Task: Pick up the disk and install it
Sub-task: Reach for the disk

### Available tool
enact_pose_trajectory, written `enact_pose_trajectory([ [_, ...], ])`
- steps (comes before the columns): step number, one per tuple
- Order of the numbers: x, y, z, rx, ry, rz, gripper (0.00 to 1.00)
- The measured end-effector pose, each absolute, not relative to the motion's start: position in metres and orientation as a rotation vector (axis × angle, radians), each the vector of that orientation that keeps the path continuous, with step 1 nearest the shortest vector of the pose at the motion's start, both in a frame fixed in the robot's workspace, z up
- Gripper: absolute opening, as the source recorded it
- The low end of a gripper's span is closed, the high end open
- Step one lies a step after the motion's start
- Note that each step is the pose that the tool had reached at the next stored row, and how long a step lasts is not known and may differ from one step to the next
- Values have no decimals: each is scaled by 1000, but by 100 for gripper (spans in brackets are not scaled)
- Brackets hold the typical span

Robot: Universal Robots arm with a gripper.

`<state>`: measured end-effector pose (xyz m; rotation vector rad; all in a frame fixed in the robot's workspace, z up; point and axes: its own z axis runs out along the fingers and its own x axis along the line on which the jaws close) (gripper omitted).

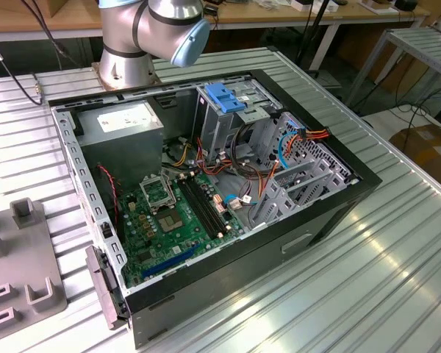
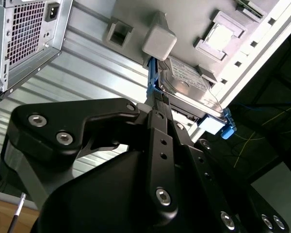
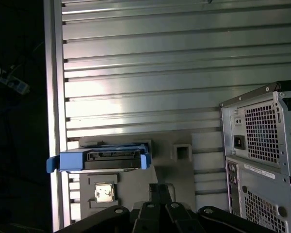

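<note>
The disk [image 3: 106, 156] stands on edge in a grey holder [image 3: 184, 170] on the table [image 3: 160, 73] — presumably keeping its sides free for gripping. The end effector [image 3: 160, 188] hangs near it — seemingly pressed together, empty.

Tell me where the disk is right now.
In the first wrist view the disk sits on the grey fixture plate at the edge of the ribbed table, apart from the computer case.

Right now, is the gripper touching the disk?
Apart. In the first wrist view a strip of the grey fixture shows between the gripper and the near end of the disk, which stands on edge on that fixture.
</note>
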<state>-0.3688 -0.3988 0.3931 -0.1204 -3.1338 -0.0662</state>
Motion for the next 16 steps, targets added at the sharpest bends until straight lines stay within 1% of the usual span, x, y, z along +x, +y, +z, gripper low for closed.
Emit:
enact_pose_trajectory([
  [16,-384,-399,393,-120,-3134,-66,10],
])
